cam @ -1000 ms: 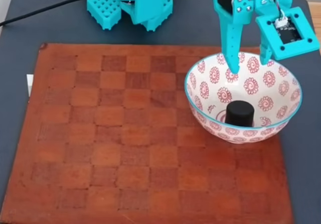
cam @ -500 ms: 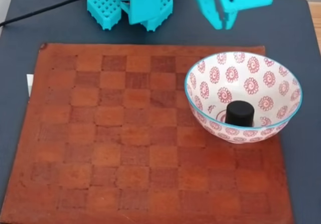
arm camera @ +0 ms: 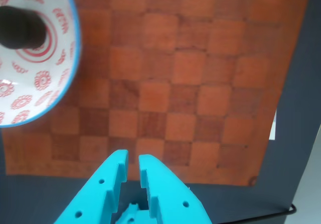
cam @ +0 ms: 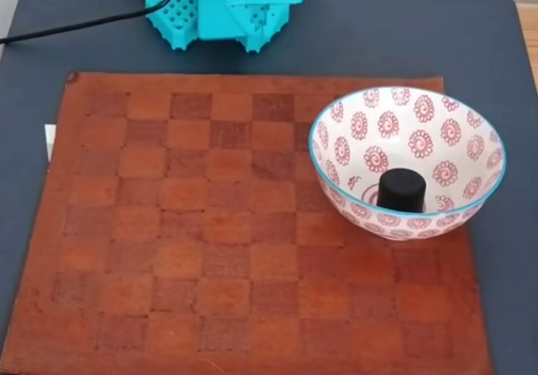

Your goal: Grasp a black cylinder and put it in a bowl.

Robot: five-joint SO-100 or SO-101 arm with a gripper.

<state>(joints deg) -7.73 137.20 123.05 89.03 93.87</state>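
black cylinder (cam: 401, 189) in bowl (cam: 336, 186), hand (arm camera: 133, 164) closed

In the wrist view the turquoise gripper (arm camera: 133, 162) enters from the bottom edge, its two fingers (arm camera: 156, 180) pointing up the picture. The fingers stand nearly together, with only a thin slit between their tips, and nothing is held between them. In the fixed view the arm (cam: 239, 1) is folded back compactly at the top edge, just above its turquoise base (cam: 178, 13).
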